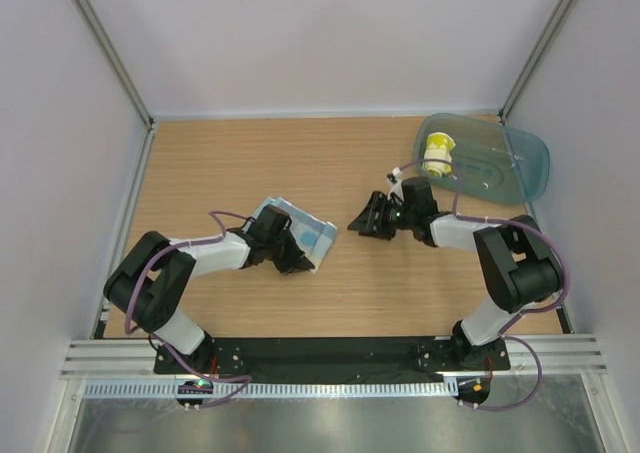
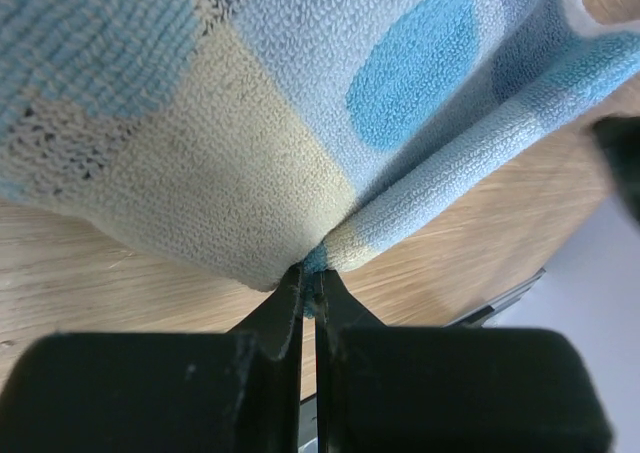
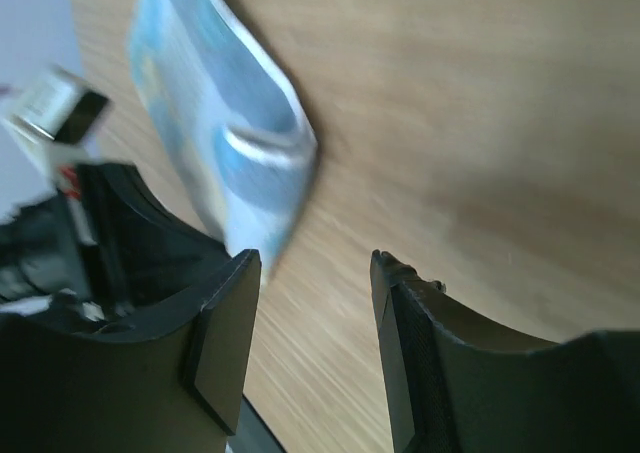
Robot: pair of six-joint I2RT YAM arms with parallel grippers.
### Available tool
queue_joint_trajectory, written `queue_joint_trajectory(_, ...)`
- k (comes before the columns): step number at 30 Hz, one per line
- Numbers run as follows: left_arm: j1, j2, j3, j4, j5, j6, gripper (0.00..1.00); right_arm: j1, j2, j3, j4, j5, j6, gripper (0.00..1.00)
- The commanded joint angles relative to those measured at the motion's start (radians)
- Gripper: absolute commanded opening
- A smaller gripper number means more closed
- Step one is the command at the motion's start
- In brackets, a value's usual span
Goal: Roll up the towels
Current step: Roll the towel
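Note:
A folded light-blue towel (image 1: 297,232) with darker blue dots and cream patches lies on the wooden table left of centre. My left gripper (image 1: 301,265) is shut on the towel's near corner; in the left wrist view the towel (image 2: 300,113) fills the top and its corner is pinched between my fingertips (image 2: 312,273). My right gripper (image 1: 360,223) is open and empty, a little to the right of the towel, low over the wood. In the right wrist view the towel (image 3: 220,143) lies beyond my spread gripper (image 3: 315,263).
A translucent blue-green bin (image 1: 485,156) stands at the back right with a rolled yellow-and-white towel (image 1: 437,156) in it. White walls and metal frame posts bound the table. The black base rail (image 1: 340,353) runs along the near edge.

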Motion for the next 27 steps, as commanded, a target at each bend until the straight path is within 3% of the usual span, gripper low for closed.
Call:
queue_joint_trajectory(1, 0.002, 0.052, -0.016, -0.041, 0.004, 0.009, 0.00, 0.051, 0.000, -0.105, 0.106, -0.046, 0.039, 0.55)
queue_joint_trajectory(9, 0.002, 0.053, -0.022, -0.034, 0.008, 0.009, 0.00, 0.142, 0.131, -0.124, 0.293, -0.044, 0.114, 0.55)
queue_joint_trajectory(22, 0.004, 0.038, -0.045, 0.026, 0.056, 0.008, 0.00, 0.191, 0.297, -0.038, 0.393, 0.002, 0.177, 0.54)
queue_joint_trajectory(27, 0.004, 0.050, -0.051, 0.060, 0.077, 0.004, 0.00, 0.200, 0.314, -0.046, 0.439, 0.008, 0.203, 0.43)
